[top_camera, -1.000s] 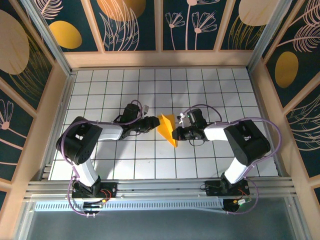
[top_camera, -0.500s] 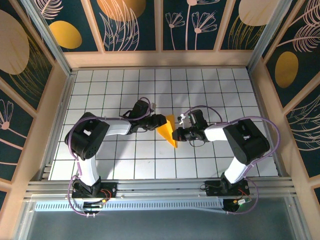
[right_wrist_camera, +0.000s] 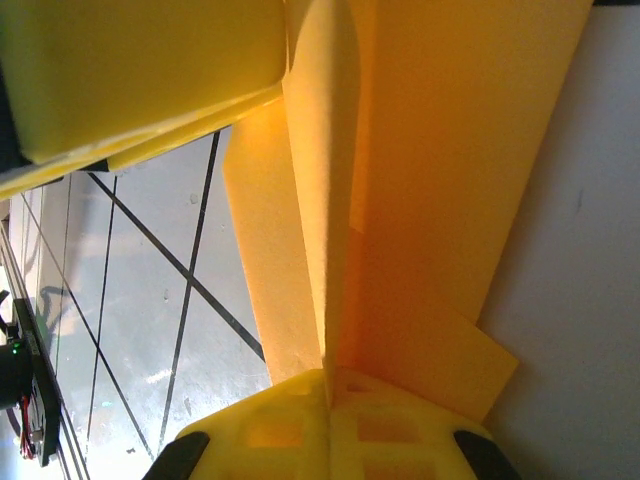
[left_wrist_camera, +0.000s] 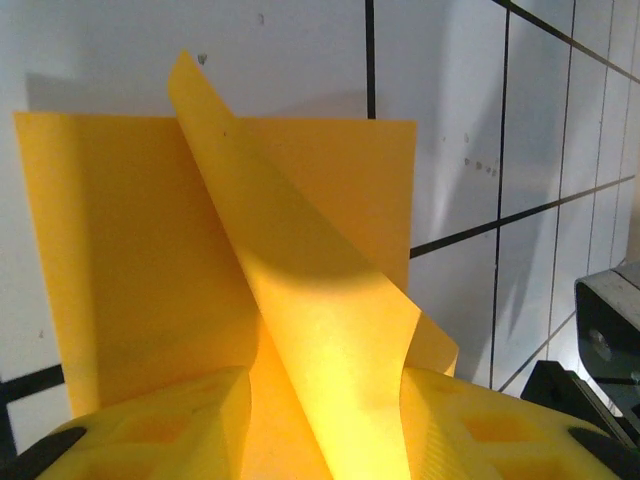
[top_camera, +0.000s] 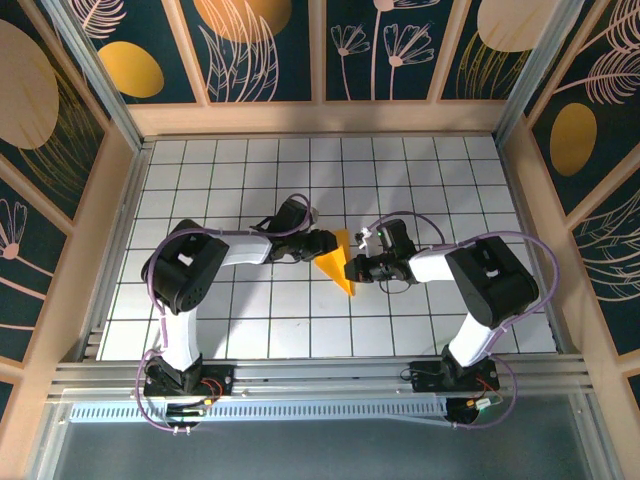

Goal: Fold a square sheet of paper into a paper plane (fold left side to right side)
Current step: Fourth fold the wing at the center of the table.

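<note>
Though the gridded table (top_camera: 250,320) is broad, all the work sits at its middle. The orange paper (top_camera: 339,262) lies there partly folded, a pointed shape with one flap standing off the flat layer. My right pincer (top_camera: 353,268) is closed tight on the paper's right edge, pads pressed together on a raised crease. My left pincer (top_camera: 322,243), at the left edge, stands half open, its pads (left_wrist_camera: 150,430) apart, the lifted flap rising through the gap.

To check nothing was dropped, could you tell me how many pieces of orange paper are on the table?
1: the partly folded orange-yellow sheet, on the table between the left gripper and right gripper. Another scrap could hide under them.
</note>
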{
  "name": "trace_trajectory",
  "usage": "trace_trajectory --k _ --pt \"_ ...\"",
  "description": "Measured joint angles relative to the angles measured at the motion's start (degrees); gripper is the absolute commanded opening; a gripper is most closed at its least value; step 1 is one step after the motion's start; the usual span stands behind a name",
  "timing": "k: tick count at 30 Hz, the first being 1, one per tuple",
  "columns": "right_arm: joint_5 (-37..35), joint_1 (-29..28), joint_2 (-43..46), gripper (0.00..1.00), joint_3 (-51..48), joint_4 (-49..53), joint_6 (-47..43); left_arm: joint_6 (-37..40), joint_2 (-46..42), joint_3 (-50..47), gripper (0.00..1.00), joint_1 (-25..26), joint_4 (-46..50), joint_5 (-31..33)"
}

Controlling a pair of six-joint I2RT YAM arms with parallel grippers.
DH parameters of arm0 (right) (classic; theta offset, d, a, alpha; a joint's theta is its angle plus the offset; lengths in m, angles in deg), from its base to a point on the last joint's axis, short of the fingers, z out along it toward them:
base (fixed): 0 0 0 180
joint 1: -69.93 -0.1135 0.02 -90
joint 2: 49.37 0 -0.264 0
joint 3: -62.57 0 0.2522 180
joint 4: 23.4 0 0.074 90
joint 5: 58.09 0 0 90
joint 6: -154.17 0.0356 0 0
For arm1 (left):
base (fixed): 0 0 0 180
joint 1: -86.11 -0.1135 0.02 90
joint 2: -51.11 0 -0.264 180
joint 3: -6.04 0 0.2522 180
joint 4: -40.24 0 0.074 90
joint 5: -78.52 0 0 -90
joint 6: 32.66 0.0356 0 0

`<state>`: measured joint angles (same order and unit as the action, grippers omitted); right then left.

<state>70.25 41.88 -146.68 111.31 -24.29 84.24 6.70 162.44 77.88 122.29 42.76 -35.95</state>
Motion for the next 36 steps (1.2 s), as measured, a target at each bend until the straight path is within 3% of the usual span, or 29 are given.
trace_trajectory --k 4,16,29,36 --pt "0.15 0.0 -0.04 0.0 0.0 -0.15 0.0 1.07 0.72 1.62 0.42 0.04 2.29 0.98" --pt "0.98 0.0 -0.15 0.13 0.0 -0.55 0.2 4.15 2.03 5.07 0.39 0.59 7.52 2.95" --pt "4.04 3.08 6.1 0.46 -0.02 -0.98 1.73 5.01 2.32 5.68 0.39 0.7 8.31 3.78" --pt "5.25 5.86 6.16 0.46 0.5 0.39 1.53 5.01 2.32 5.68 0.39 0.7 8.31 3.76"
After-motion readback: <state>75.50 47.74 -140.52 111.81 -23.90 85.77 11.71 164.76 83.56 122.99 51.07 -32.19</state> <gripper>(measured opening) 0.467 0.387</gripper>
